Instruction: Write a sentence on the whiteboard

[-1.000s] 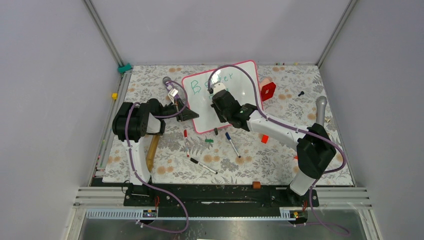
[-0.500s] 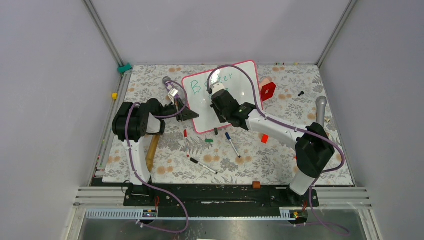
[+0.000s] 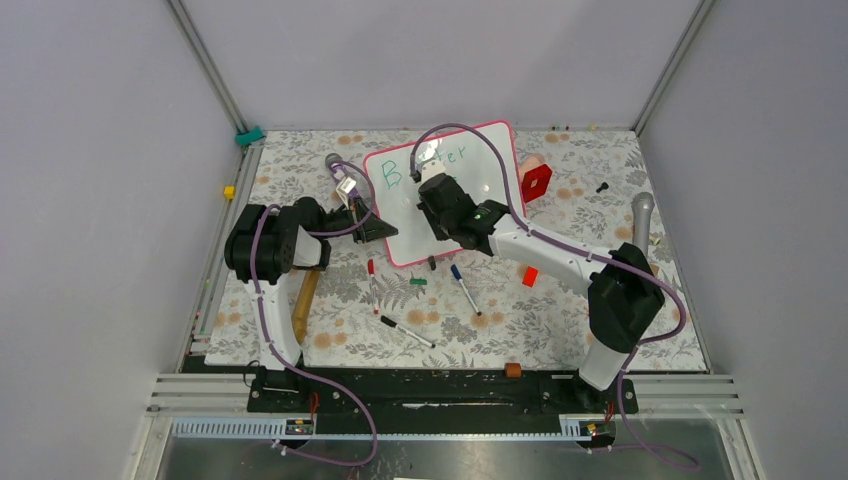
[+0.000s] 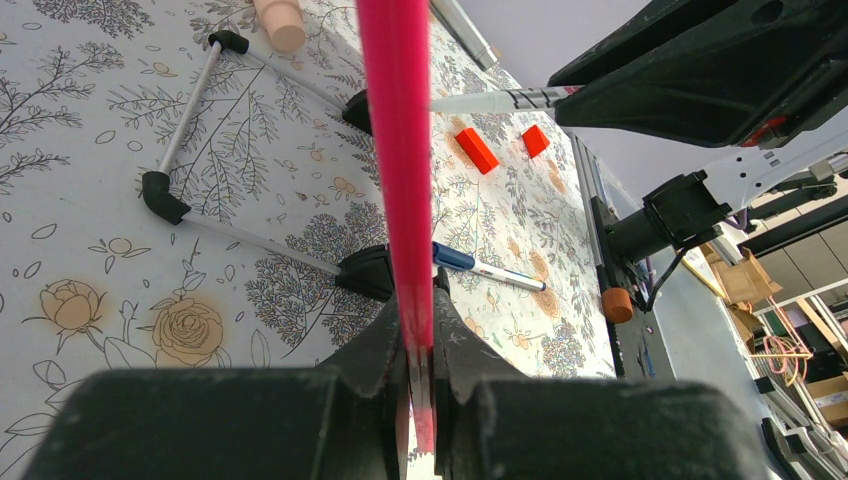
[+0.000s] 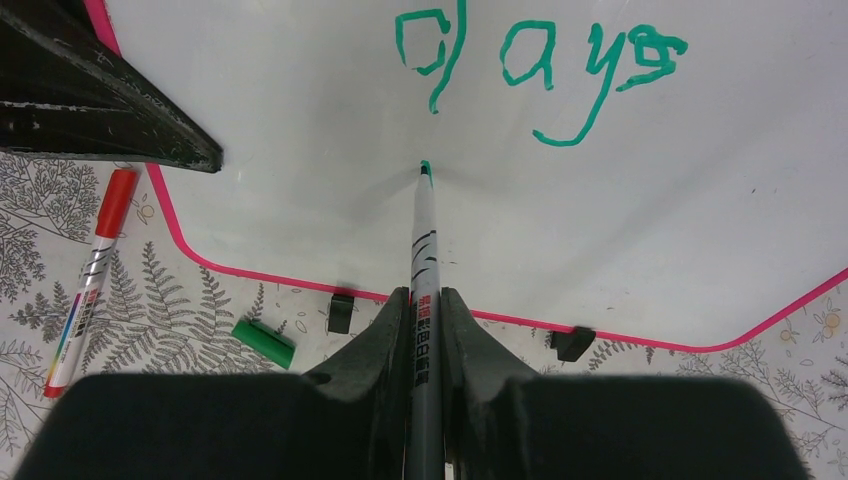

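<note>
- Whiteboard (image 3: 492,178): far centre of table (image 3: 560,320), turned slightly askew, near edge on black feet (image 5: 341,312).
- Sentence (image 5: 540,70): green, "Better" above "days".
- Left gripper (image 4: 420,400): fingers clamped on pink frame (image 4: 400,150), which runs straight out from between them.
- Right gripper (image 5: 425,300): fingers pinching green marker (image 5: 424,240). Barrel in line with fingers, tip pointing away, touching board just below "d".

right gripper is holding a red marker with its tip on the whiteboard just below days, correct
No, the marker in the right gripper is green-tipped, not red; the right wrist view shows its tip on the whiteboard just below days.
</note>
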Tool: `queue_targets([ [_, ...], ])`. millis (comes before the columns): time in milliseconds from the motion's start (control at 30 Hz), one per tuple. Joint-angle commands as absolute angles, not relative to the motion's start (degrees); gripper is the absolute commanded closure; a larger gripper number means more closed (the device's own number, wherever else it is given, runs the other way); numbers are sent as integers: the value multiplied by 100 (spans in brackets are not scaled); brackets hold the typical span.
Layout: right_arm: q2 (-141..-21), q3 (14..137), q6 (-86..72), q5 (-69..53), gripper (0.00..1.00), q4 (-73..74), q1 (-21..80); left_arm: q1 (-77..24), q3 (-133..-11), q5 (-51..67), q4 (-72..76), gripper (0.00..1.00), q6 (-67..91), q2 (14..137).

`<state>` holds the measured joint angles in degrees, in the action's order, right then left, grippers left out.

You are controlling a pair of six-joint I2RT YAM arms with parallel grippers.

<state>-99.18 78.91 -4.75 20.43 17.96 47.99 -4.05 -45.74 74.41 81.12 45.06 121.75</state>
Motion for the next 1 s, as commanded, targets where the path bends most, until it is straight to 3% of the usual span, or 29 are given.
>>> queue_targets([
  [0, -9971, 8163, -376, 2303, 100, 1765, 4841, -523, -4543, 8205, 8373, 100, 4016, 12331],
  [967, -10023, 8076, -365, 2430, 100, 2055, 4834, -520, -4544, 8205, 8371, 100, 4010, 12331],
])
